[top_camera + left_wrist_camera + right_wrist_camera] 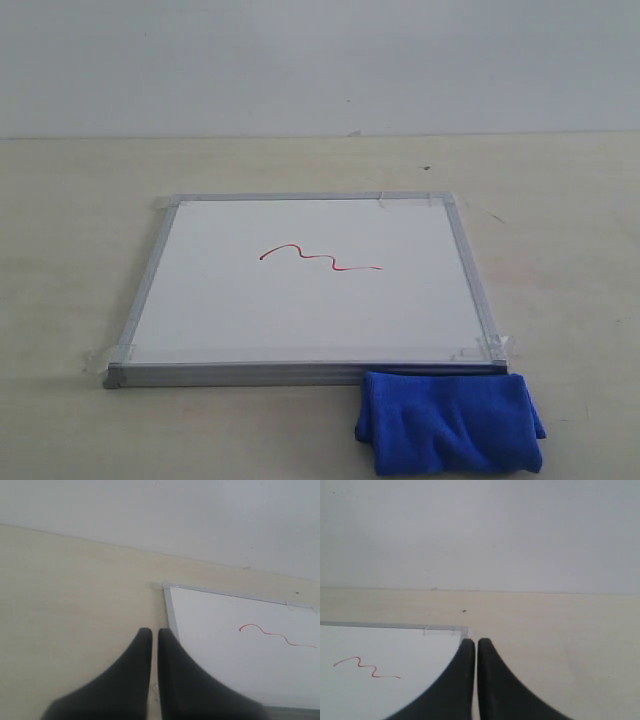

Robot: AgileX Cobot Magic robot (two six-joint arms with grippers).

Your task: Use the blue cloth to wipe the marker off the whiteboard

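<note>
The whiteboard (300, 300) lies flat in the middle of the table, silver-framed with clear tape at its corners. A short red wavy marker line (318, 257) runs across its centre. The blue cloth (450, 422), folded and fluffy, rests on the table at the board's near right corner, touching the frame. Neither arm shows in the exterior view. In the left wrist view my left gripper (151, 632) is shut and empty, above the table by the board's left edge (170, 615), with the marker line (275, 635) off to one side. My right gripper (472, 642) is shut and empty near a taped board corner (460, 629); the marker line (367, 668) is visible there too.
The pale beige tabletop (80, 220) surrounds the board on all sides. A plain grey-white wall (320, 60) rises behind the table's far edge. A tiny dark speck (427, 168) lies on the table beyond the board.
</note>
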